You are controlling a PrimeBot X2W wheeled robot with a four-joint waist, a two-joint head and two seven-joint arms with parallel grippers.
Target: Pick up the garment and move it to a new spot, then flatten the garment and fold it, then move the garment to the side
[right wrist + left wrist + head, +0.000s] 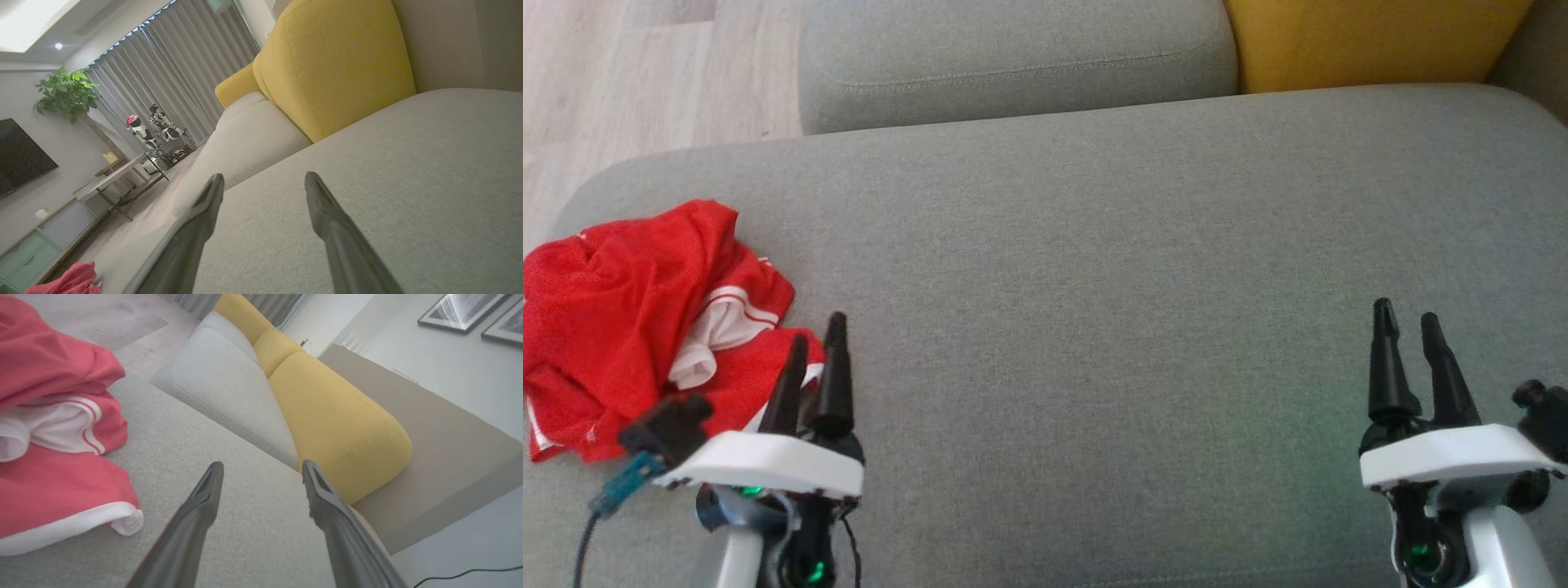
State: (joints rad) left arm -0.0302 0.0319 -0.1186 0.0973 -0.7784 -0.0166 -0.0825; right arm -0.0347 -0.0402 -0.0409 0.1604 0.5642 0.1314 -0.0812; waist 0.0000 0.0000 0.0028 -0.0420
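Note:
The garment (629, 318) is a red piece with white trim, lying crumpled at the left end of the grey sofa seat (1094, 269). In the left wrist view the garment (53, 449) lies to the left of the fingers. My left gripper (815, 335) hovers just right of its near edge, open, with nothing between its fingers. Far off at the lower right, my right gripper (1407, 314) stands open over bare seat. In the right wrist view a corner of the garment (69, 279) shows at the bottom left, far from the open right gripper (263, 181).
A second grey cushion (1013, 57) and a yellow cushion (1372, 37) sit behind the seat. Wooden floor (621, 73) lies past the sofa's left end. In the right wrist view, a low table (118, 175), a plant (67, 92) and curtains stand in the room.

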